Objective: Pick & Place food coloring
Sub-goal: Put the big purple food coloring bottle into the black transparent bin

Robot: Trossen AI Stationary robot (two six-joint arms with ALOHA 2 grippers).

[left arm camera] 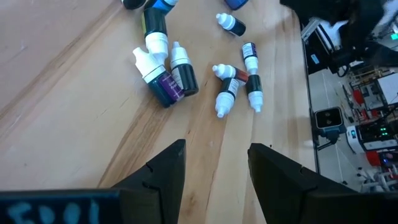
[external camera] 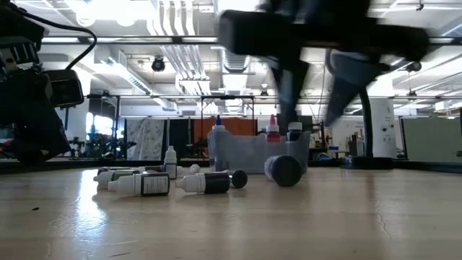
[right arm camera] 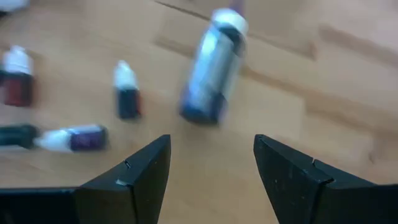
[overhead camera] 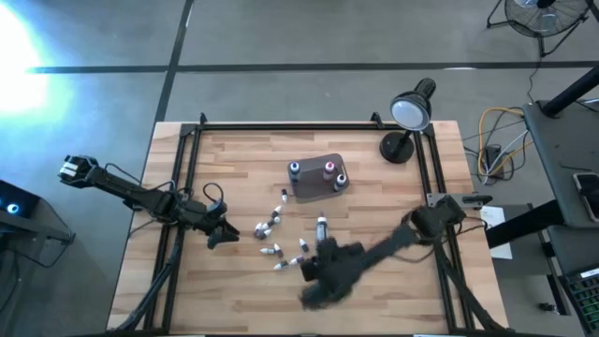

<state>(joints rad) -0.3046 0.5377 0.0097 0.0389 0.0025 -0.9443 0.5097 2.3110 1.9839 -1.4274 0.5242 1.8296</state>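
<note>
Bottles of food coloring lie scattered just ahead of the right gripper, whose fingers stand apart and empty over the wood; one bottle lies directly beyond them. Farther off, three bottles stand in the tub, so most remain to move. The left gripper waits agape nearby. No label reads clearly.

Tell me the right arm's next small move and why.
Probably ease the right gripper forward and down over the lying bottle just ahead. Its fingers are open and empty, and that bottle lies apart from the others, near the tub, where three bottles already stand. The left gripper waits open beside the scattered cluster.
</note>
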